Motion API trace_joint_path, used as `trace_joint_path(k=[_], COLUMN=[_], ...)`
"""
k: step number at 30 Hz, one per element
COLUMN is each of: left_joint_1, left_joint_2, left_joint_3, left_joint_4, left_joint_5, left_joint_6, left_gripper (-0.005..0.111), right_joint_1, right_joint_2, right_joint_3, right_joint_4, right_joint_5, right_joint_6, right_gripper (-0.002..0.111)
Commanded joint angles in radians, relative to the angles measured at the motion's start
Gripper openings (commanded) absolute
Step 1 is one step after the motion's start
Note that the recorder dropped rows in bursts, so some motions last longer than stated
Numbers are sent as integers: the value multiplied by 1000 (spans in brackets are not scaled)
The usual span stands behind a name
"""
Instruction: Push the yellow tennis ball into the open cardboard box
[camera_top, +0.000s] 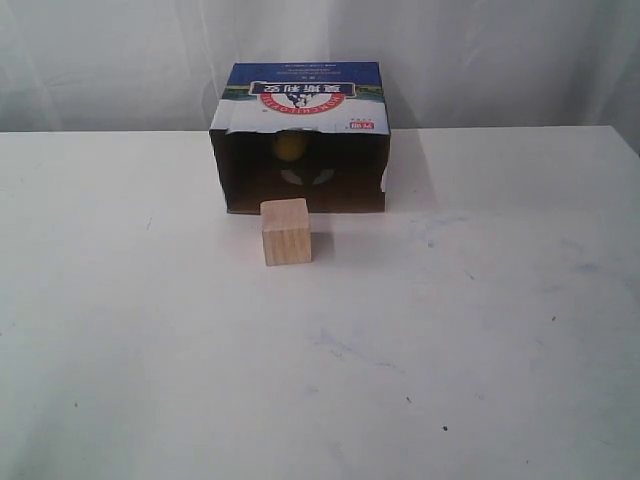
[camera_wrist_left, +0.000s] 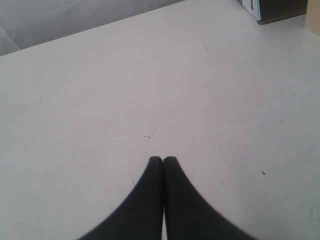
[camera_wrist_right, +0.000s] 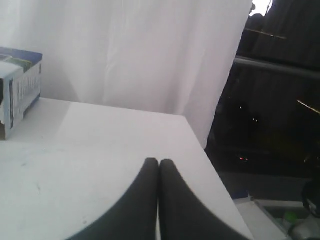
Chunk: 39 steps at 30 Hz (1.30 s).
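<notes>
The yellow tennis ball (camera_top: 289, 147) lies inside the open cardboard box (camera_top: 300, 100), far back in its dark interior. The box lies on its side at the back of the white table, its opening facing the front and its blue-white-red print on top. One corner of it shows in the left wrist view (camera_wrist_left: 272, 10) and one end in the right wrist view (camera_wrist_right: 17, 87). Neither arm appears in the exterior view. My left gripper (camera_wrist_left: 163, 159) is shut and empty over bare table. My right gripper (camera_wrist_right: 159, 162) is shut and empty near the table's edge.
A light wooden cube (camera_top: 286, 231) stands just in front of the box's opening, left of its middle. White curtain (camera_top: 480, 50) hangs behind the table. In the right wrist view the table's edge (camera_wrist_right: 200, 145) drops off to a dark area.
</notes>
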Motion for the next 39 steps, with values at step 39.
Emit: trace_joint_path(k=[39], left_joint_1=[-6], left_joint_2=[-4], left_joint_3=[0], left_joint_4=[-3], left_joint_5=[-4], left_joint_6=[1], left_gripper=[0], right_joint_1=[-54], right_joint_2=[-5], right_joint_3=[90], right_joint_4=[241], right_joint_5=[126], right_joint_6=[-329], right_gripper=[0])
